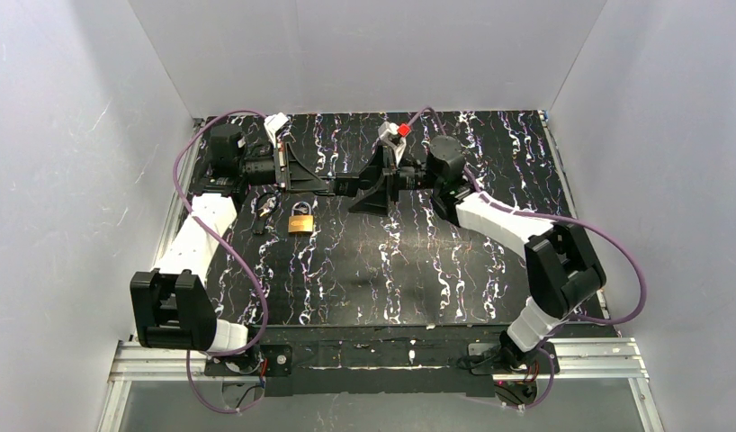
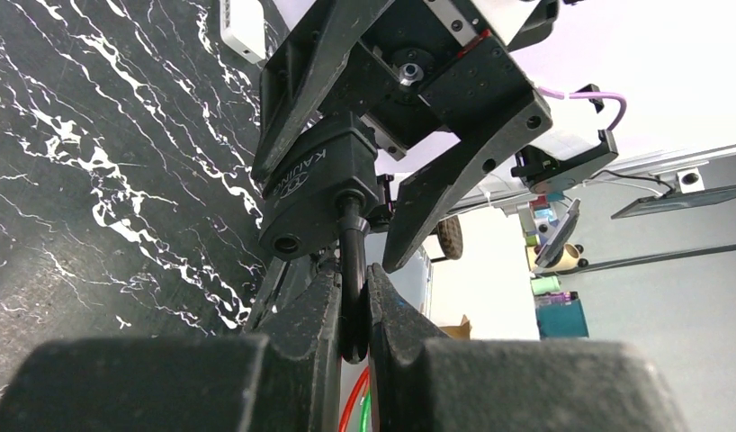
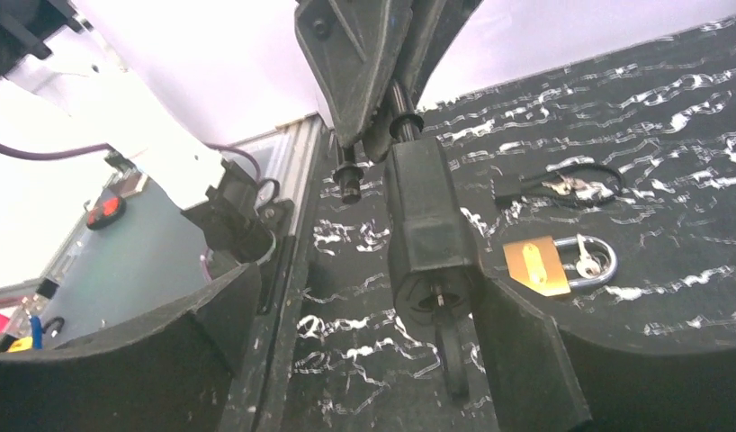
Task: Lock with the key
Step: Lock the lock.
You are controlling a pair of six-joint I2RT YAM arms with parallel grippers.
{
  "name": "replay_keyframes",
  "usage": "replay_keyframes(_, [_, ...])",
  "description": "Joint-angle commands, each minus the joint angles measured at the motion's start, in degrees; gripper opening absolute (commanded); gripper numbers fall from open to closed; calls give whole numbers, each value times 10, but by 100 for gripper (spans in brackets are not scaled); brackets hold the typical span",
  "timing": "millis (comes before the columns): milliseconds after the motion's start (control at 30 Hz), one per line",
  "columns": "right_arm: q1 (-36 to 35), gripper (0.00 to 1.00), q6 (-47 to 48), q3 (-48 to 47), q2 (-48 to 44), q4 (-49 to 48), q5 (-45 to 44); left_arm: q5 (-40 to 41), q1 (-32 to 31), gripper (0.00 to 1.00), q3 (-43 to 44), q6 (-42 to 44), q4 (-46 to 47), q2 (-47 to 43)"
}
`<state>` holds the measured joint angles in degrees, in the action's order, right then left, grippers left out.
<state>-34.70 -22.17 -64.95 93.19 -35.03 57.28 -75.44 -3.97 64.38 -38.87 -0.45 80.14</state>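
The brass lock [image 1: 300, 222] [image 3: 537, 265] lies flat on the black marbled table, a small silver key [image 3: 587, 261] resting on its shackle. Above the table my left gripper [image 1: 327, 184] [image 2: 351, 310] is shut on the shackle of a black padlock [image 2: 315, 193] [image 3: 429, 229], holding it out sideways. A black-headed key [image 3: 450, 346] sticks out of that padlock's keyhole. My right gripper [image 1: 369, 191] [image 3: 364, 360] is open, with its fingers on either side of the padlock's end. The key stands close to the right-hand finger [image 3: 526, 360].
A loose bunch of keys on a black loop [image 1: 267, 205] [image 3: 562, 186] lies left of the brass lock. White walls enclose the table on three sides. An aluminium rail [image 3: 297, 180] runs along the table's left edge.
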Motion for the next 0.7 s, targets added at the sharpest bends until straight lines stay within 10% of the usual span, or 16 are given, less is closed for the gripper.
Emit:
replay_keyframes(0, [-7,91,-128,35,19,-269,10,-31,-1,0,10,-16,32,-34])
replay_keyframes(667, [-34,57,-459,9,127,-637,-12,-19,-1,0,1,-40,39,-39])
